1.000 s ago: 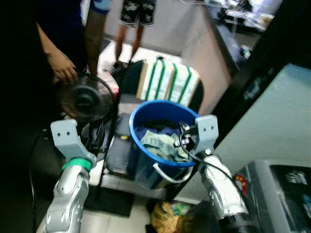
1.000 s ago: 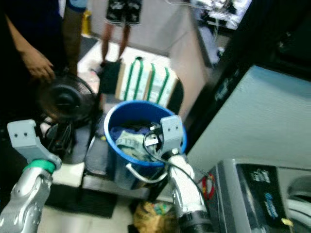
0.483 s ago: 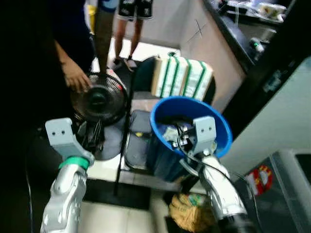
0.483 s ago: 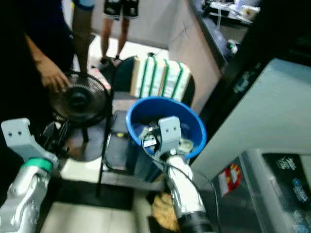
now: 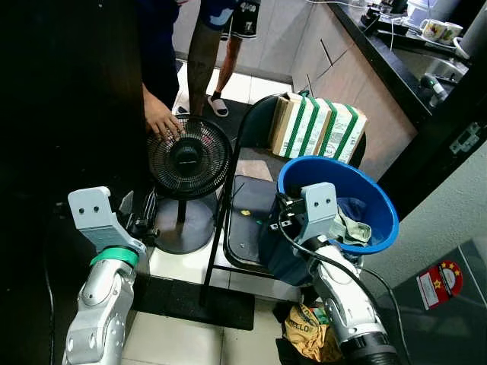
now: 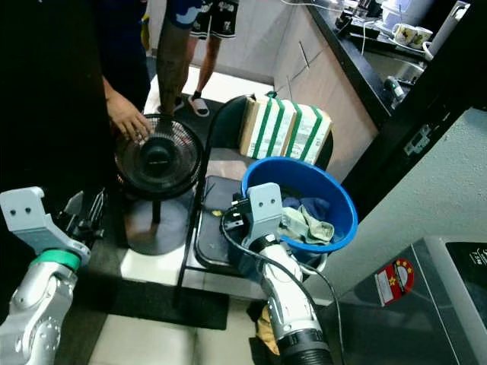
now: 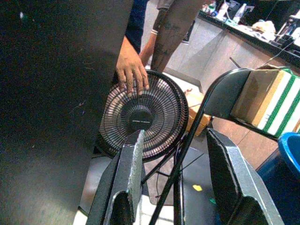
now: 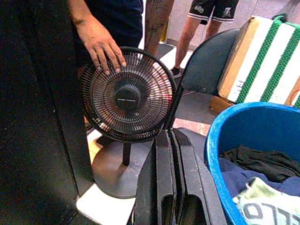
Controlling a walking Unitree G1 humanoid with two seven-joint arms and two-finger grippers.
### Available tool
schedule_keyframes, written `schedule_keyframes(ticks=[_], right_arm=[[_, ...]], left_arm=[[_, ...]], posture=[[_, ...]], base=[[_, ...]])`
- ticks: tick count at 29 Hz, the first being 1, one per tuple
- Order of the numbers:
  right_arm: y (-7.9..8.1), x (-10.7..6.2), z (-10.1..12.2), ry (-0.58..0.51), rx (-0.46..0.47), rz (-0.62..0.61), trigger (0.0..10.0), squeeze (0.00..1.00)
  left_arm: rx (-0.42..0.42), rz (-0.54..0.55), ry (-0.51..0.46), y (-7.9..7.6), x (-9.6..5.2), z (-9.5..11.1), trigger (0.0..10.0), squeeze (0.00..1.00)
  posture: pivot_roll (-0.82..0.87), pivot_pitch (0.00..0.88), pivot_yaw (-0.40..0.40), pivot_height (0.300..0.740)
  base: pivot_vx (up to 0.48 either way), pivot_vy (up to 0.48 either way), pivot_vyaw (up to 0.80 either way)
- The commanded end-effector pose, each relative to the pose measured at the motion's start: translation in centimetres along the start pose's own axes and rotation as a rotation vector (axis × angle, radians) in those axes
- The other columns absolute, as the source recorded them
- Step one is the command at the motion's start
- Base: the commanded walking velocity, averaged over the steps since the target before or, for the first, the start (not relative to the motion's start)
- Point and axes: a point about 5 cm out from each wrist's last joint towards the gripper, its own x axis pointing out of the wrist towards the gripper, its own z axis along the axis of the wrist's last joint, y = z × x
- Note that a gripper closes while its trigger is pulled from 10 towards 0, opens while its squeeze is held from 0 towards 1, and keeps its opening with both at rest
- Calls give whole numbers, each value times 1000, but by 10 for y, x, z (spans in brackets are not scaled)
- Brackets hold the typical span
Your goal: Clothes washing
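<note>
**While a hand steadies the fan, the laundry bucket sits on the chair**

Where the black folding chair point(image 5: 247, 220) stands on the tiled floor, a blue bucket point(image 5: 378, 199) rests on its seat, toward the robot's right. Inside the bucket lie clothes point(image 6: 304, 222): a dark blue garment, a black one behind it, and a pale green-and-white piece on top near the rim. The right gripper point(image 8: 176, 154) hovers just beside the bucket's rim on the side facing the fan, its two black fingers pressed together with nothing between them. The left gripper point(image 7: 176, 154) is held up well to the left of the chair, its fingers spread apart and empty, pointing toward the fan and the chair's backrest.

A black pedestal fan point(image 5: 188, 157) stands on its round base just left of the chair. A person's hand point(image 5: 161, 122) rests on the top edge of the fan's grille; a second person's legs point(image 5: 221, 53) stand farther back on the floor. In front of the chair's backrest sits a cardboard box with green and white stripes point(image 5: 318, 128). Along the right runs a dark surface point(image 6: 365, 46) carrying mugs point(image 6: 405, 33). A red round sticker point(image 5: 437, 280) shows on the grey appliance at lower right, and a yellow-brown bag point(image 5: 308, 334) lies on the floor below the chair.
</note>
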Motion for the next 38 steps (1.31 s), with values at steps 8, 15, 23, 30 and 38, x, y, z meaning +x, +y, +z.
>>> schedule_keyframes(ticks=[8,15,23,30,38], right_arm=[[-8,-7,-10,32,5,-39,10000,0],[-16,-12,-21,54,39,-101,10000,0],[-21,-18,-31,77,38,-139,10000,0],[-24,-20,-39,95,27,-201,10000,0],[-18,-19,-41,76,54,-227,10000,0]], left_arm=[[-23,-23,20,-3,-3,-7,10000,0],[67,-56,126,3,-7,-28,10000,0],[69,-16,190,19,-10,-42,10000,0],[84,32,229,40,-15,-46,10000,0],[117,33,198,54,-8,-34,10000,0]], posture=[[104,0,-92,740],[114,0,-38,740],[118,0,6,740],[144,0,90,740],[157,0,136,740]], base=[[0,-360,0],[0,0,0],[0,0,0],[0,0,0],[0,0,0]])
